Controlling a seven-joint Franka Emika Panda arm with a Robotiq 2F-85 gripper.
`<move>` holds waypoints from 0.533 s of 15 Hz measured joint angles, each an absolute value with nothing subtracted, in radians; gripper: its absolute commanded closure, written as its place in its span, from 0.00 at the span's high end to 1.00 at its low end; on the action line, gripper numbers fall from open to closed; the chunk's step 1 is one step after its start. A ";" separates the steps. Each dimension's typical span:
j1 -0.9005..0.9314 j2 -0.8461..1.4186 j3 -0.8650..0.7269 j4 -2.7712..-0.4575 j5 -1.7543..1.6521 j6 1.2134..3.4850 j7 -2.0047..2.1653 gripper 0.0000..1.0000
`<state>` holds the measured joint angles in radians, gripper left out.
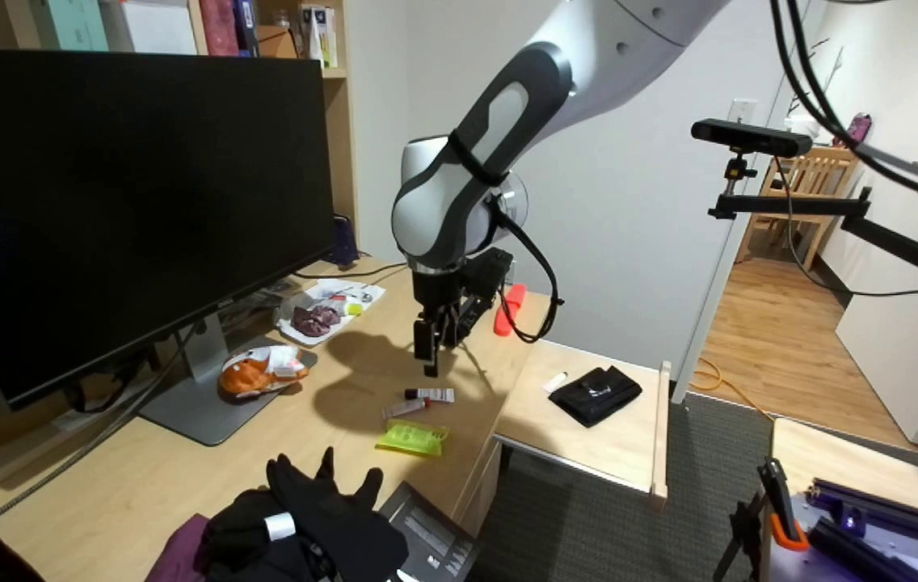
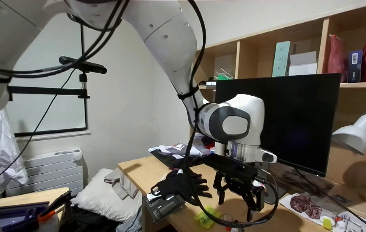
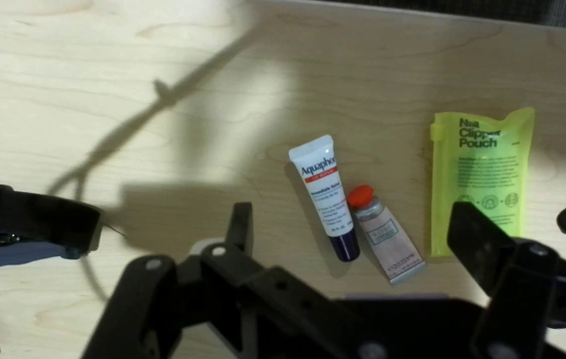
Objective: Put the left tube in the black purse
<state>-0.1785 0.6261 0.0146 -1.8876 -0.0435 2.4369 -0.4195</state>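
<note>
Your black two-fingered pincer (image 2: 235, 210) hovers with fingers spread wide, gripping nothing. In the wrist view the slim white, blue-capped plastic tube (image 3: 325, 192), probably the left one meant, lies below, between the fingers. Just beside it, perhaps touching, lies the pale-pink, red-capped tube (image 3: 391, 242); close from here and you may pinch both. The white tube's slant could make it swivel as you squeeze. One finger overlaps the flat translucent yellow pouch (image 3: 482, 169) and might catch it on your descent. The folded black fabric purse (image 1: 595, 396) lies well apart, off the pincer's side; with no clear mouth visible, your tube could end up on top.
</note>
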 measured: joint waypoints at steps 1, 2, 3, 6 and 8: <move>-0.179 0.626 0.015 -1.888 -0.043 2.437 -0.419 1.00; -0.178 0.627 0.014 -1.888 -0.052 2.437 -0.420 1.00; -0.177 0.629 0.013 -1.888 -0.067 2.439 -0.420 1.00; -0.172 0.648 0.006 -1.887 -0.127 2.442 -0.429 1.00; -0.172 0.671 0.007 -1.885 -0.150 2.442 -0.460 1.00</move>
<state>-0.1723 0.6706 0.0067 -1.8849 -0.1499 2.4419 -0.4603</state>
